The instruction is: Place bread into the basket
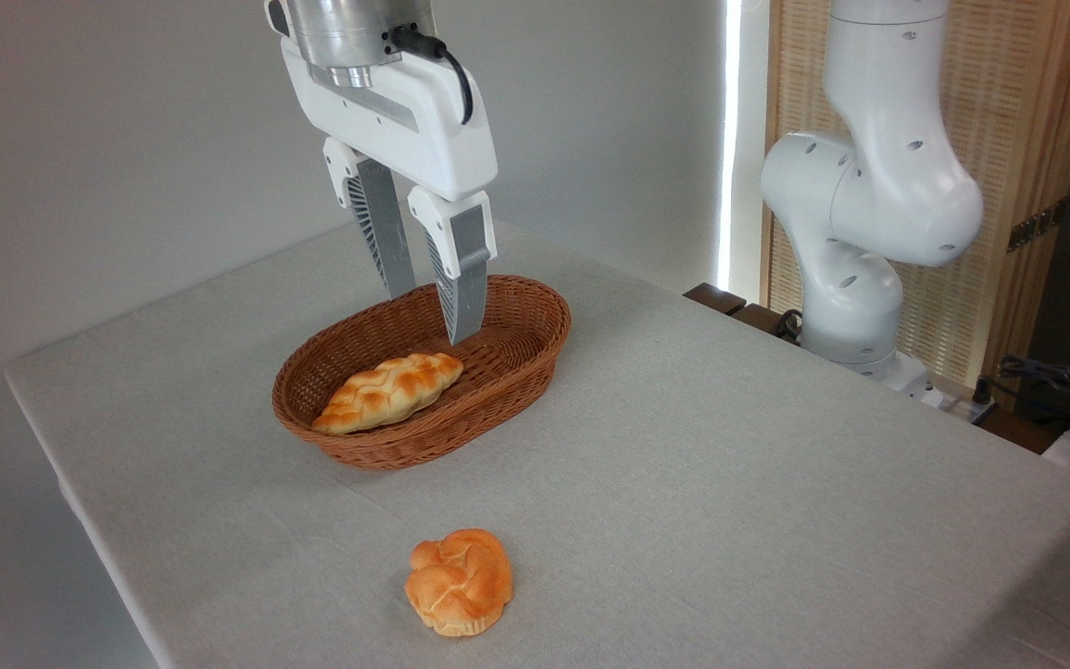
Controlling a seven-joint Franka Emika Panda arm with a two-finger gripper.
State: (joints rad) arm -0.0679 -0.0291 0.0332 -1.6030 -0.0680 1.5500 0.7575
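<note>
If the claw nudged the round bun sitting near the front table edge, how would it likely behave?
The round knotted bun looks squat with a flat-looking base, so it would probably slide rather than roll. Its glossy surface may be slippery. On the cloth-covered table it would likely drag, not skid far.

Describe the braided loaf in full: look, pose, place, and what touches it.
The loaf is long, with pointed ends, golden-orange with pale seams between its plaits and a glossy crust. It lies whole inside the basket, toward its near-left end, tilted with its left tip resting up against the wall. Only the basket touches it; the open gripper hangs well above it, apart from it.
</note>
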